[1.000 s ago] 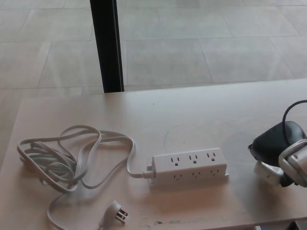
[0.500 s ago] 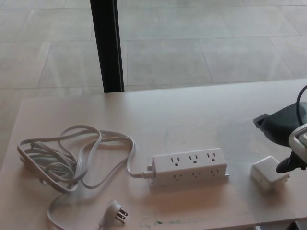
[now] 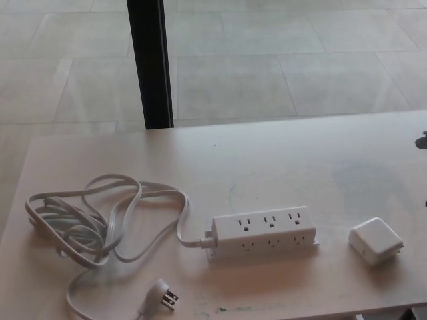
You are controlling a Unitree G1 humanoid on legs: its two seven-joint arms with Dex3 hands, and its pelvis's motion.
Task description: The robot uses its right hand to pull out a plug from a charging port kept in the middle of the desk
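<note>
Six sockets on the power strip stand empty, so the unplugging looks done. The desk carries everything, with tiled floor and a black post beyond its far edge. Next in size is the strip's own cord, a loose coil toward the left edge; its pronged end lies by the near edge. The strip lies near the middle of the desk. The plug, a white square adapter, lies apart from the strip toward the right edge, touching nothing. Only a dark sliver shows at the right edge, too little to name; neither hand can be made out, so the state of their fingers cannot be told. What remains, by my judgement, is only to keep the right arm withdrawn high and wide of the adapter so nothing gets nudged. Nothing blocks that retreat; the coiled cord is well away on the other side.
</note>
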